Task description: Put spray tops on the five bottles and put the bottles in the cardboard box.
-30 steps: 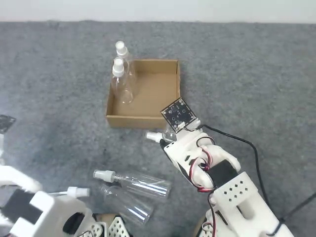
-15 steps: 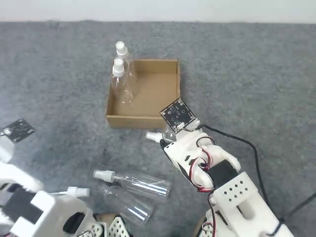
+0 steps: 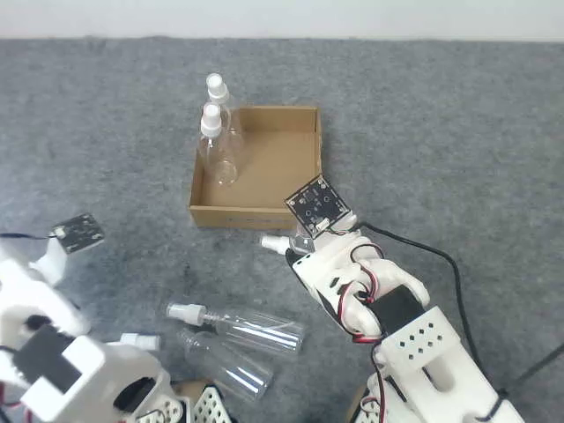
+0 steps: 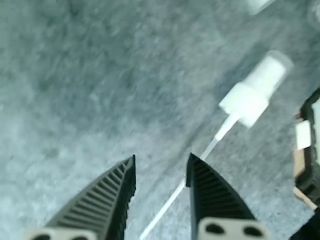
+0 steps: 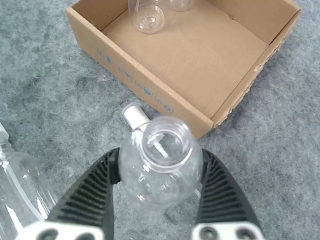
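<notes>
Here, right gripper (image 5: 160, 159) clamped on bottle (image 5: 161, 177) beside cardboard box (image 5: 150, 94), left gripper (image 4: 161, 161) apart, apparently above spray top (image 4: 250, 97)

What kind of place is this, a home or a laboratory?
Probably a robotics test bench: grey felt-like table cover, a white robot arm with exposed wires, and a cardboard box with clear bottles.

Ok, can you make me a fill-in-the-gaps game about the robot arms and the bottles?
1. Inside the cardboard box stand ___ bottles.
2. The right hand is shut on a clear ___.
3. The left hand is ___, near a loose spray top.
Missing words: two; bottle; open.
</notes>
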Available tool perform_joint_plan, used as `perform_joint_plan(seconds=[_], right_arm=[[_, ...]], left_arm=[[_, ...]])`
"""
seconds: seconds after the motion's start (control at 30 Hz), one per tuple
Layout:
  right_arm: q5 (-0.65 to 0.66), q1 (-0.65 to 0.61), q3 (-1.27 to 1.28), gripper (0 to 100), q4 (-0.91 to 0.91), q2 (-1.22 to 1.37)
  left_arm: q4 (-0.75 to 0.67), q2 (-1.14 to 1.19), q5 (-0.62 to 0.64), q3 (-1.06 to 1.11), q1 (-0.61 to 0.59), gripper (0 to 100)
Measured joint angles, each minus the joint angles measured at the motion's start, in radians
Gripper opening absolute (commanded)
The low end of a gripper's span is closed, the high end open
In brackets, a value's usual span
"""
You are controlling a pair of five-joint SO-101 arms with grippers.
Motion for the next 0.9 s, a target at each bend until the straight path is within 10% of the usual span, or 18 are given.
perform_joint_plan(seconds=[0.9], right_arm=[[0.0, 0.0, 0.0, 4.9, 0.0, 0.0]], left_arm=[[0.181, 0.0, -0.091, 0.104, 0.153, 15]])
